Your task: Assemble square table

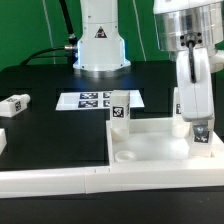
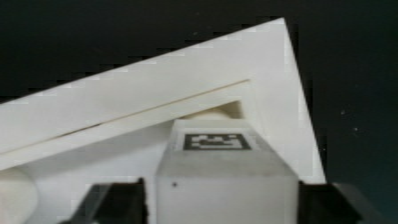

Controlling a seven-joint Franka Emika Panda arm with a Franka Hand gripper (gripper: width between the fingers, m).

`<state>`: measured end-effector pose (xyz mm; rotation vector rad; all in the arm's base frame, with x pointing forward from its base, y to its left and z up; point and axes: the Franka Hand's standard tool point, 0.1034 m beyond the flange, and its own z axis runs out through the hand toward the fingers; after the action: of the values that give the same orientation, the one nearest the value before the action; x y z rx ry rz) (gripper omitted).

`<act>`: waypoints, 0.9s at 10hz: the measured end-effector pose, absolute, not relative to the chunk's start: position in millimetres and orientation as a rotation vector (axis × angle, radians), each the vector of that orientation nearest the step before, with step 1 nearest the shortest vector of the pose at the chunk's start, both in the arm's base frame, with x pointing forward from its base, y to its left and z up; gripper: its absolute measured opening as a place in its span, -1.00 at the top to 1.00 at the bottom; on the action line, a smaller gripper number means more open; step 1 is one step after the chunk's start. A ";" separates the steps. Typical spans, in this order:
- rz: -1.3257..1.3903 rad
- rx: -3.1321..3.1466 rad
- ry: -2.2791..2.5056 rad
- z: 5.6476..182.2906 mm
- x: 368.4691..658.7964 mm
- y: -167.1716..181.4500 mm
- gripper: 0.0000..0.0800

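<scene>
I judge the build well past halfway. The table top (image 1: pixel 150 150) lies rim-up on the black surface (image 1: pixel 40 130), close behind the barrier wall (image 1: pixel 60 180). The first leg (image 1: pixel 119 112) stands upright in the top's corner at the exterior view's left; whether it is fully seated I cannot tell. The second stands behind the gripper, and the third leg (image 1: pixel 202 132) at the corner toward the right, flanked by the fingers (image 2: pixel 111 203). They sit close on both sides, but I cannot tell whether they pinch it or stand just free of it.

Still to do: the loose leg (image 1: pixel 16 102) lying well apart at the left. The marker board (image 1: pixel 98 100) lies behind the top. Nothing appears to block the way to the spare leg.
</scene>
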<state>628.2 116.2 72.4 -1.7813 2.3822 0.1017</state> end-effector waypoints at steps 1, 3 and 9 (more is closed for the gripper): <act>0.094 -1.844 2.333 72.3 628.2 116.0 -0.39; 0.033 -2.178 2.051 70.7 627.3 119.8 -0.58; -0.082 -2.810 1.081 73.3 632.5 114.2 -0.62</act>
<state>632.5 114.2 73.3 -2.8101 1.0814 -0.0823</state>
